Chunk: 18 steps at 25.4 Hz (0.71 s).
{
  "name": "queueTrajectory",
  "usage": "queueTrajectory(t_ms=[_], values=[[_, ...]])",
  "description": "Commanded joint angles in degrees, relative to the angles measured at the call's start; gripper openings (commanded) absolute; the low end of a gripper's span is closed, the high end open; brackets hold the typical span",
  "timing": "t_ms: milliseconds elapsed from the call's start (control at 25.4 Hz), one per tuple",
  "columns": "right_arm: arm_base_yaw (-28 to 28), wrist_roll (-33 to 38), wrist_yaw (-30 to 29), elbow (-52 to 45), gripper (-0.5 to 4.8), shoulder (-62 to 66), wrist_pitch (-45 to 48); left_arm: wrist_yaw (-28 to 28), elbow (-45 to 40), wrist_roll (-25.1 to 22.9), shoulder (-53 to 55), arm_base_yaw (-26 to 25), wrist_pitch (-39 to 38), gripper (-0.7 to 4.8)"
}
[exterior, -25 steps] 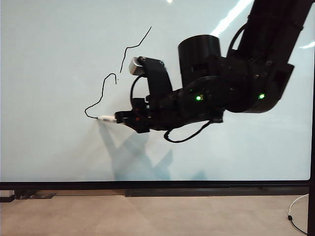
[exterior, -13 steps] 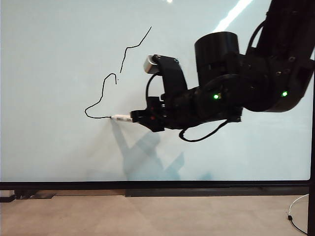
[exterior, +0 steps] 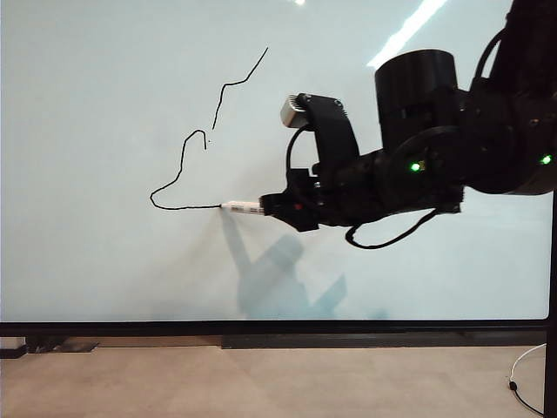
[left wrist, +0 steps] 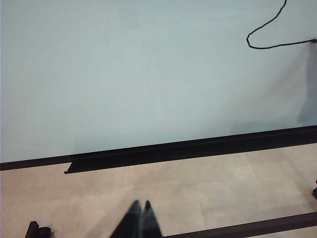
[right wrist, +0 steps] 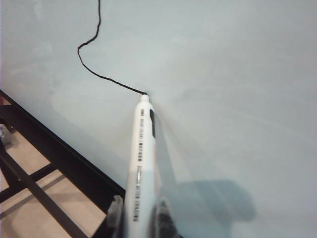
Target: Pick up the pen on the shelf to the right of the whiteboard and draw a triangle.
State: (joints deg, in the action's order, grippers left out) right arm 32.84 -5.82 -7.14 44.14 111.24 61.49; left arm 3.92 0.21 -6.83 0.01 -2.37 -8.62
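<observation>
The slim white marker pen [right wrist: 140,158], printed with small dark barcode-like marks, looks light, stiff and smooth-barrelled, so it probably needs a firm pinch well back from the black tip to keep it from twisting or sliding under writing pressure. That is how the right gripper [right wrist: 136,210] has it: its dark jaws are closed to a narrow gap on the rear of the barrel. The tip touches the large glossy pale whiteboard [exterior: 104,261] at the end of the flat base stroke of the wobbly, unfinished black triangle outline [exterior: 196,148]. The right arm reaches in from the right of the exterior view, its wrist roughly level and the pen pointing leftward. The left gripper [left wrist: 138,218] hangs low over the beige floor, fingertips together, holding nothing.
</observation>
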Motion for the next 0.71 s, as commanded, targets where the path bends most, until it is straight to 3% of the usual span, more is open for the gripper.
queueTrajectory(t_ms=[39,708], values=[[-1.5,-0.2,5.0,-0.3,-0.08,-1.1,2.4,0.2,0.2,0.0,0.0,0.0,0.5,-0.05],[-4.1,-2.1,3.8,-3.8,-0.09,-4.1,3.1,0.2,0.2,0.0,0.0,0.0,0.5,-0.05]])
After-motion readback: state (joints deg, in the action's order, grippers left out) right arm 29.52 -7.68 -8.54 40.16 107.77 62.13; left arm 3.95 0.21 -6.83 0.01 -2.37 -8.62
